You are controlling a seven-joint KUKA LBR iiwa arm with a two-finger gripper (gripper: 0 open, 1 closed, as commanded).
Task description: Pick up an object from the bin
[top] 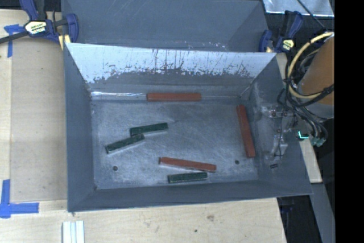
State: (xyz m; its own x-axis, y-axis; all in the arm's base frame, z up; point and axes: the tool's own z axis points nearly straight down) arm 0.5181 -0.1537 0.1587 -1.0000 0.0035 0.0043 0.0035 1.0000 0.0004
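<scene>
**Lining up a clean descent from the bin's right slope**

The grey metal bin point(79, 122) is lying open with a flat, scuffed floor. The two-finger gripper point(276, 152) is hanging over its right sloping wall, not over the floor. I cannot tell whether the claw is released, clenched or grasping anything.

The nearest candidate is the long red-brown flat bar point(245, 131), which is lying along the foot of that right wall, just beside the gripper. It is probably the awkward choice: it is hugging the slope, so a claw closing across its narrow width is likely scraping metal on one side.

A second red-brown flat bar point(173, 97) is pressing against the back wall and poses the same trouble. The third red-brown bar point(187, 164), near the front, is sitting in open floor, though a short dark green bar point(187, 177) is lying close beside it. Two more dark green bars point(136, 136), left of centre, are meeting end to end.

Coming down square across a bar's width, well clear of walls and neighbours, is looking like the safest plan.
</scene>
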